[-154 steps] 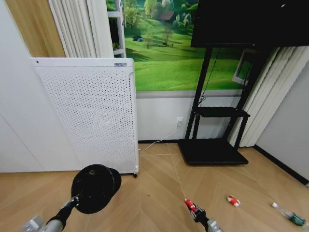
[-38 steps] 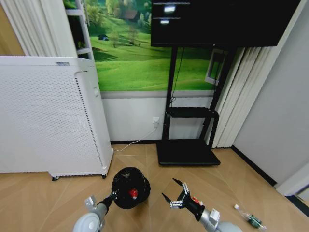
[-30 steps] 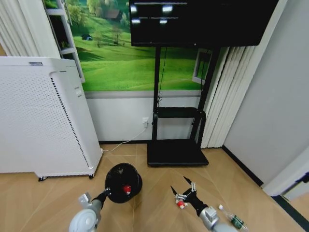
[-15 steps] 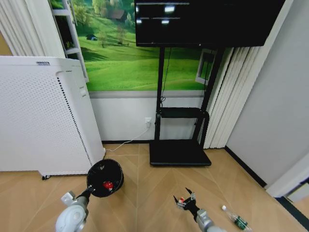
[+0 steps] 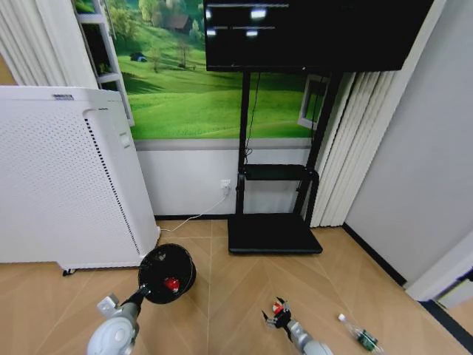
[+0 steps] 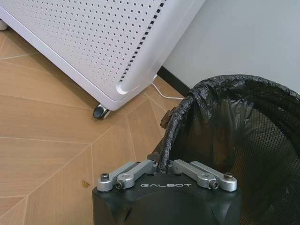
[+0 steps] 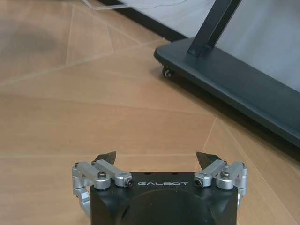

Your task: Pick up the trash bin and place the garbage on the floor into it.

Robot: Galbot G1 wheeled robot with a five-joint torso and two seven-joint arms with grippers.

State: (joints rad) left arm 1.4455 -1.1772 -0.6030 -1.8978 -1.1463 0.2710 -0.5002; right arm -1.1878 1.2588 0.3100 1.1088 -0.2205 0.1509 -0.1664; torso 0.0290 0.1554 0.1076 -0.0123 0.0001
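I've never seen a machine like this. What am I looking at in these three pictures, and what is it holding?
It is a wheeled robot with two arms. The wide picture comes from a camera on its head, the other two from cameras on its wrists. The left gripper has its jaws shut on the rim of the trash bin, which holds a red piece. The right gripper, jaws open, is low over the floor by a red scrap. A small bottle lies nearby.
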